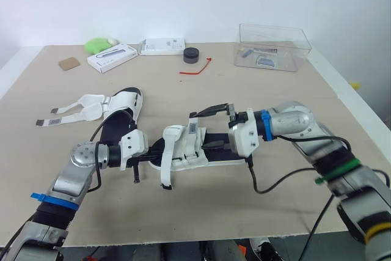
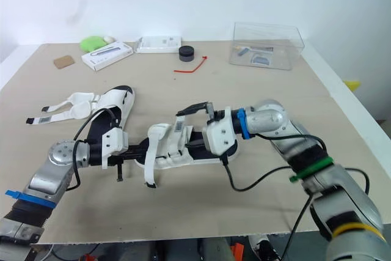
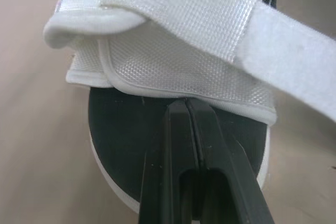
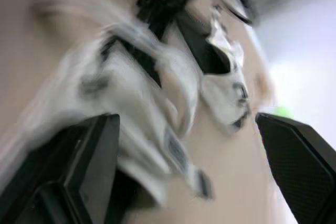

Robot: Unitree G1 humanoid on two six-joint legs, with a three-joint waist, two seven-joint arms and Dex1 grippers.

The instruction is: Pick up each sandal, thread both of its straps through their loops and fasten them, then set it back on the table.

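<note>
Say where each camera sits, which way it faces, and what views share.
Left eye: on the head, facing forward and down at the table; both arms show, left gripper and right gripper at the near sandal.
Right eye: beside it, same scene, same arms.
Left wrist: on that wrist, looking along its shut fingers at the sandal's sole.
Right wrist: on that wrist, looking between its open fingers at the sandal.
Shared: all four see that sandal.
</note>
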